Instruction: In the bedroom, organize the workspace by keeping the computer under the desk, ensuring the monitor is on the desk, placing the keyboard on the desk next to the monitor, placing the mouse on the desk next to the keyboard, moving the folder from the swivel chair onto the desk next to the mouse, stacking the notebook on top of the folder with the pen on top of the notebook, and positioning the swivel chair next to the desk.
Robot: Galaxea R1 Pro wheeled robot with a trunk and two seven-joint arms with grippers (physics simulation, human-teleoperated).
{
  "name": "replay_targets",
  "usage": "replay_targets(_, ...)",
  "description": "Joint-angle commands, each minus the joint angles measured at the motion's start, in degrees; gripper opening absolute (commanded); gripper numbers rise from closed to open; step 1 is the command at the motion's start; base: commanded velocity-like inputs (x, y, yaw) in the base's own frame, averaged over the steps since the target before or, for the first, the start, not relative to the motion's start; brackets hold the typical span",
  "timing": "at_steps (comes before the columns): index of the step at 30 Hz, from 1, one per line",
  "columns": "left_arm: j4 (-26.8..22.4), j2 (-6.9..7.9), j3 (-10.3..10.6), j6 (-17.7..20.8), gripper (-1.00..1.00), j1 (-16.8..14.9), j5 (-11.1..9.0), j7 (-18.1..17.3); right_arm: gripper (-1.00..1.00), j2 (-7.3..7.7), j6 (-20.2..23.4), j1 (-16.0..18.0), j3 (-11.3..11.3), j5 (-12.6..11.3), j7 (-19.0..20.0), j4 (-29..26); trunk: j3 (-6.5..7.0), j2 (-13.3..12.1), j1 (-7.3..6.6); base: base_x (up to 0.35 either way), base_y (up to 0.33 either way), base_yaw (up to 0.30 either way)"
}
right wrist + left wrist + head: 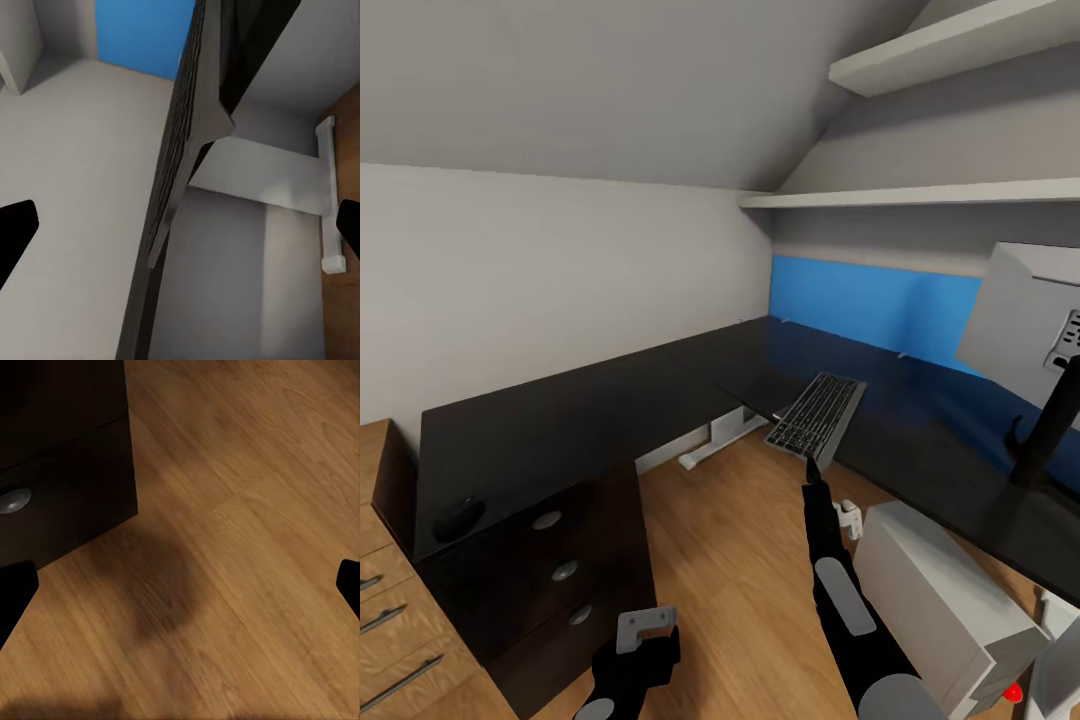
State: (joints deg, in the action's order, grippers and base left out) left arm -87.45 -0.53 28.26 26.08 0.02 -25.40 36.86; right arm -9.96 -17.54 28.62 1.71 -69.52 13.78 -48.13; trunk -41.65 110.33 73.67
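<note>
My monitor point(1028, 330) is being cut off by the right edge of the head view; only its pale grey back and black stand are showing, standing on the counter point(660, 395). The computer point(945, 610) is partly cut off at the lower right corner, sitting on the wooden floor point(730, 560) below the counter edge, with one red dot visible on its front. The mouse point(458, 518) is lying as a dark shape on the near left end of the counter, hard to make out against the black top.

I am counting one keyboard point(817, 414), one mouse, one monitor, one computer, three round knobs on the drawer unit point(555, 575), and two wall shelves point(940, 45).

The keyboard is lying at the counter's front edge, overhanging it slightly. My right gripper point(812, 466) is reaching up just below the keyboard's near edge; in the right wrist view the keyboard point(180, 150) is appearing edge-on between my fingertips point(15, 229), which are standing apart and not touching it. My left gripper point(647, 628) is hanging low beside the drawer unit, above the floor point(247, 547), fingertips point(15, 589) spread apart and holding nothing
</note>
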Motion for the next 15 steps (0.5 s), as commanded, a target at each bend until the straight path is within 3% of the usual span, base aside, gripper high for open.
replay_targets(1, -0.1, 0.0, 0.0, 0.1, 1.0, 0.0, -0.4, 0.4, 1.0, -0.04, 0.0, 0.0, 0.1, -0.6, 0.4, 0.1, -0.04, 0.0, 0.0, 0.025, 0.007, 0.0)
replay_targets(15, -0.1, 0.0, 0.0, 0.1, 1.0, 0.0, -0.4, 0.4, 1.0, -0.04, 0.0, 0.0, 0.1, -0.6, 0.4, 0.9, -0.04, 0.0, 0.0, 0.118, 0.079, 0.0)
